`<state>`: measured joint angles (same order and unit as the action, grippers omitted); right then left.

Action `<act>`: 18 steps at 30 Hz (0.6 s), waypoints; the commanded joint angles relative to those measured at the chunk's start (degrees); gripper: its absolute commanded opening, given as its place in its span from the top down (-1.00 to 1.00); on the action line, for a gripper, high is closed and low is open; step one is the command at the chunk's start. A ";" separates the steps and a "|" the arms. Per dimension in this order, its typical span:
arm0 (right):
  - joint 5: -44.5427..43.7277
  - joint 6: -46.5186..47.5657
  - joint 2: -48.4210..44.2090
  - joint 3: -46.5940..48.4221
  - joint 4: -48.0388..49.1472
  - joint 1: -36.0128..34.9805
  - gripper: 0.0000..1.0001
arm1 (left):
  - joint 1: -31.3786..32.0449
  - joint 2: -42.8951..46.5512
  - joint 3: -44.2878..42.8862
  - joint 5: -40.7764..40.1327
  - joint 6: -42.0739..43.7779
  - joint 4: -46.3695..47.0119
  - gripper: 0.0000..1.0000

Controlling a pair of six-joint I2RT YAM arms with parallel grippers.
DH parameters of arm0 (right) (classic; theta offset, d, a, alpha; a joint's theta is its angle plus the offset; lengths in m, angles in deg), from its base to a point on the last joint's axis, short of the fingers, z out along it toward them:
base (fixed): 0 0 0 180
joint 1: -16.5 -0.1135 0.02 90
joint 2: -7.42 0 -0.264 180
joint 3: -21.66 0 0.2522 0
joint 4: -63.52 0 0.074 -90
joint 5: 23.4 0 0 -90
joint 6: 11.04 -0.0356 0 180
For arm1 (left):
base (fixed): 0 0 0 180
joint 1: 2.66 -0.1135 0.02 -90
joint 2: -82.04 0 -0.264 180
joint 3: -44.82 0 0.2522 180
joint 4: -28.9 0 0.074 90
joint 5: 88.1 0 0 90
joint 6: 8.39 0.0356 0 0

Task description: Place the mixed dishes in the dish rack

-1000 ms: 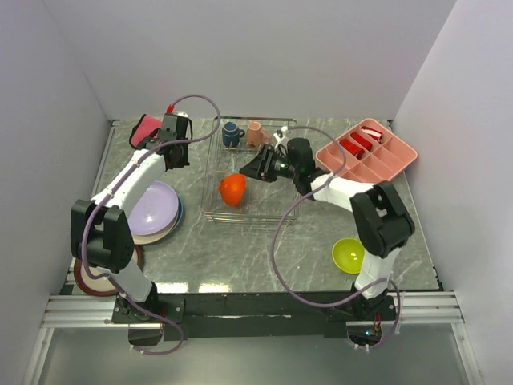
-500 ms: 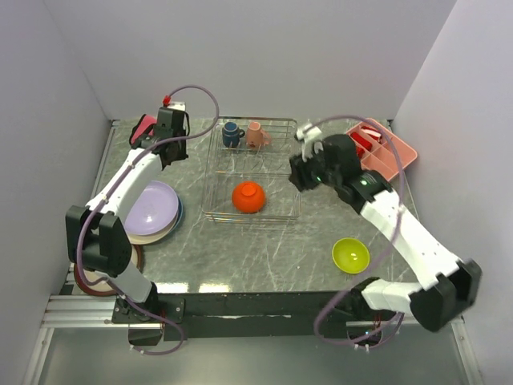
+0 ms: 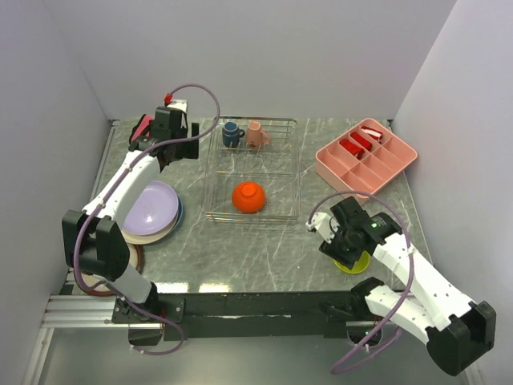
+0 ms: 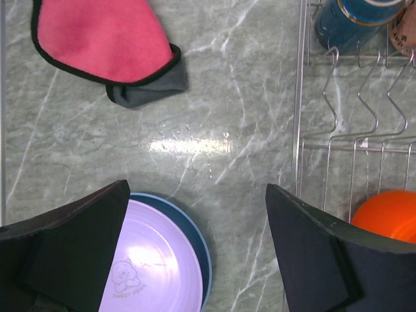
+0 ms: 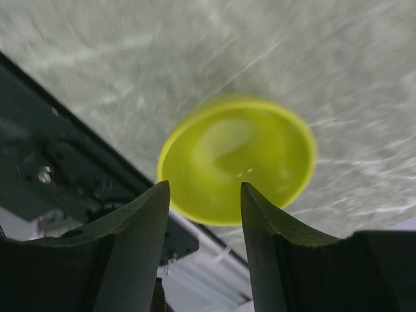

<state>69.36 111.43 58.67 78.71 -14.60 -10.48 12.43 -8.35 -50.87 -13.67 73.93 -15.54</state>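
Observation:
The wire dish rack (image 3: 210,172) (image 4: 300,130) holds a dark blue mug (image 3: 232,133) (image 4: 354,19), a small pink cup (image 3: 256,134) and an upturned orange bowl (image 3: 249,196) (image 4: 390,214). My left gripper (image 3: 175,132) (image 4: 198,188) hangs wide open and empty, high over the table left of the rack. Below it a lavender plate (image 3: 152,210) (image 4: 153,260) lies on a light-blue plate (image 4: 198,234). A red-rimmed plate (image 3: 84,282) sits near the left arm's base. My right gripper (image 3: 345,237) (image 5: 205,185) is open above the yellow-green bowl (image 3: 357,263) (image 5: 237,156), not touching it.
A red-pink folded cloth (image 3: 143,128) (image 4: 97,39) lies at the back left corner. A pink compartment tray (image 3: 365,160) with red items stands at the back right. The yellow-green bowl sits close to the table's front edge and the black rail.
The right arm let go of the orange bowl in the rack and swung to the near right, over the yellow-green bowl. The left gripper opened wide.

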 commanded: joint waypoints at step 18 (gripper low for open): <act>3.21 5.33 11.07 0.66 -1.30 0.26 -0.21 | -0.50 3.29 2.83 -0.16 1.00 1.76 -0.86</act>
<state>70.59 115.61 68.28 77.47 -15.32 -10.46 12.37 -8.18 -47.92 -13.17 74.11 -15.56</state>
